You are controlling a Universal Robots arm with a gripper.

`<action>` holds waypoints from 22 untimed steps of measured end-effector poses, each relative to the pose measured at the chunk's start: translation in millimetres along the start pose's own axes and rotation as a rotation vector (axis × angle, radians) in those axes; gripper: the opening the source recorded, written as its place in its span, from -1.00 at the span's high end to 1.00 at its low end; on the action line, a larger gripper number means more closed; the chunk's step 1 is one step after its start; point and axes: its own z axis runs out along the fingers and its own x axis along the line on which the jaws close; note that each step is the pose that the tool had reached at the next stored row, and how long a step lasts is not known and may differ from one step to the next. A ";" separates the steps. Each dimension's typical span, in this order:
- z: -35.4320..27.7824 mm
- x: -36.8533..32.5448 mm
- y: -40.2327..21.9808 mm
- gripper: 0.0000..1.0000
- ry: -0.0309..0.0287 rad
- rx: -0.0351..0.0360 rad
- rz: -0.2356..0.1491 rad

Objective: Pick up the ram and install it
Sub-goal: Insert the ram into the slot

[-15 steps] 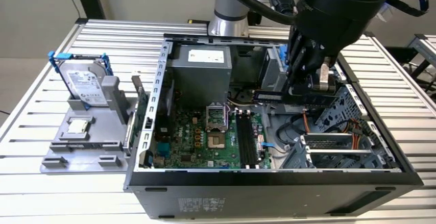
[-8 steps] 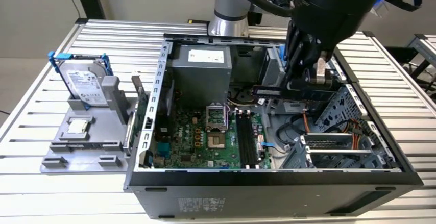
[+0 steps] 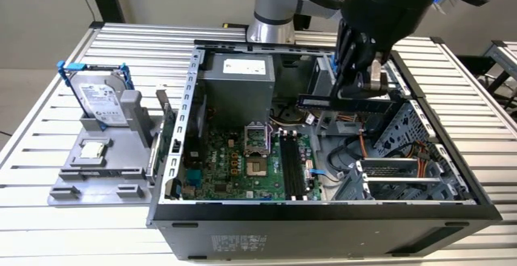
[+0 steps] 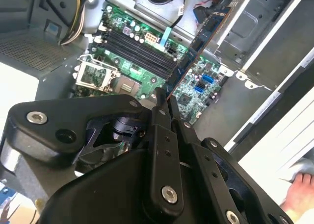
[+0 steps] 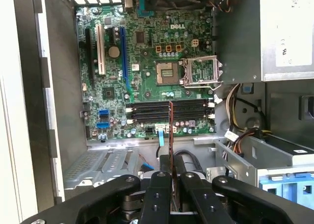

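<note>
We see one arm [image 3: 275, 11] reaching in from the far side of the desk [image 3: 32, 133]. Its wrist is bent so that it points down into the open case [image 3: 323, 217]. The fingers [image 5: 160, 185] are closed narrowly on the ram [image 3: 347, 101], one on each flat face, as both wrist views show.

The ram hangs level above the case, clear of everything below. It is over the metal cage toward the exterior view's right of the motherboard [image 3: 234, 163]. In the first wrist view the ram [image 5: 170, 131] shows edge-on and runs crosswise to the slots [image 5: 147, 111], well above them. In the second wrist view the ram [image 4: 196, 42] stretches away from the fingers [image 4: 162, 136] over the board.

By count there is one ram and four dark slots, all bare. There is also one open socket [image 5: 167, 73] and one grey power supply [image 5: 287, 33].

At the exterior view's left, outside the case, one grey stand [image 3: 97, 175] sits on the desk. It carries one drive [image 3: 101, 99] upright in a blue frame and one small square chip [image 3: 93, 149] lying flat. A person's hand [image 4: 299, 194] shows at the corner of the second wrist view, well apart from the case.
</note>
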 end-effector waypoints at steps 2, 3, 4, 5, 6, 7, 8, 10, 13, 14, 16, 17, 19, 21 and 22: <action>0.2 -3.1 0.3 1.00 -0.0001 0.0000 0.000; 0.3 -4.7 0.4 1.00 -0.0001 0.0000 0.000; 0.3 -6.4 0.5 1.00 0.0000 0.0000 0.000; 0.4 -7.8 0.6 1.00 -0.0001 0.0000 0.000; 0.5 -9.3 0.8 1.00 -0.0001 0.0000 0.000; 0.5 -10.8 0.9 1.00 0.0000 0.0000 0.000; 0.6 -12.5 1.0 1.00 0.0000 0.0000 0.000; 0.8 -16.1 1.3 1.00 0.0000 0.0000 0.000; 1.0 -22.2 1.8 1.00 0.0000 0.0000 0.000; 1.1 -24.1 2.0 1.00 0.0000 0.0000 0.000; 1.3 -28.0 2.3 1.00 0.0000 0.0000 0.000; 1.4 -29.8 2.4 1.00 -0.0002 0.0000 0.000; 1.5 -33.3 2.7 1.00 0.0000 0.0000 0.000; 1.7 -36.5 3.0 1.00 0.0000 0.0000 0.000; 1.7 -38.1 3.1 1.00 0.0000 0.0000 0.000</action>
